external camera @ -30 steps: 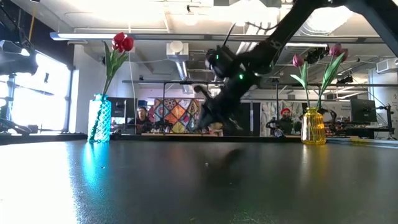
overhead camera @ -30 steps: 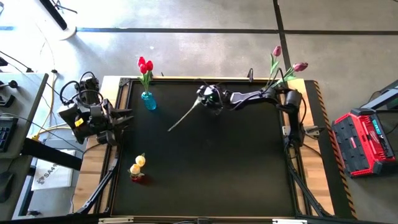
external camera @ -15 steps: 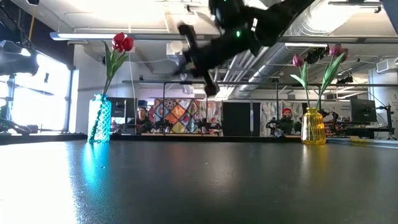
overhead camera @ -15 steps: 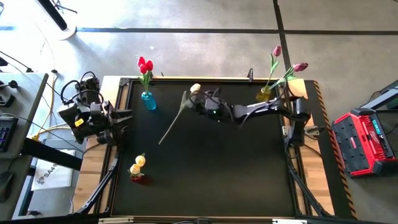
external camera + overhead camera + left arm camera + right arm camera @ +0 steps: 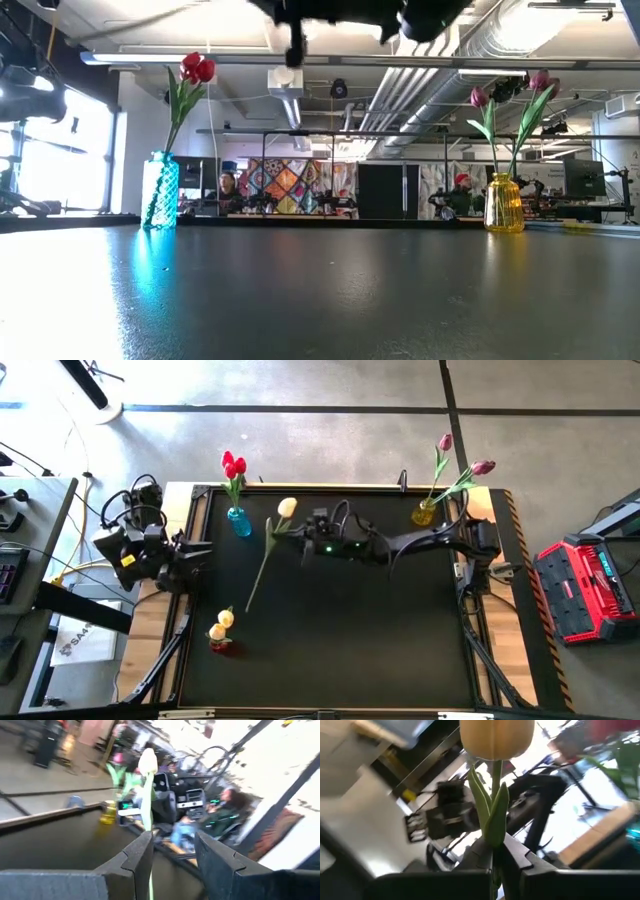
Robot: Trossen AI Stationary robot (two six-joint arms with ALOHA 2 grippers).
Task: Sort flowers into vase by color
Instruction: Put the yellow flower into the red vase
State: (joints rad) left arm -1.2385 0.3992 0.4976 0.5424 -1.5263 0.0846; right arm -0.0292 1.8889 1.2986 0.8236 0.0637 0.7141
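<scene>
Right hand (image 5: 303, 540) sits high over the back-middle of the worktop (image 5: 330, 640), fingers (image 5: 517, 852) pinched on the stem of a cream tulip (image 5: 287, 508) — head up near the hand, stem trailing down toward the front-left, clear of the surface. In the right wrist view we see that head (image 5: 496, 737) right above the closed fingers, leaves just below it.

Left hand (image 5: 205, 550) is parked at the worktop's left edge, fingers (image 5: 135, 857) spread, holding nothing.

Count around the worktop — three vases:
- teal vase (image 5: 239, 522) back-left, two red tulips (image 5: 233, 464) in it
- yellow vase (image 5: 424, 513) back-right, two pink-magenta tulips (image 5: 468, 460)
- red vase (image 5: 221, 645) front-left, two cream-yellow tulips (image 5: 222, 625)

That makes seven flowers in our views, one of them in the air.

Low view shows the teal vase (image 5: 160, 190) and yellow vase (image 5: 504, 203) upright; the right arm only shows at the top edge.
</scene>
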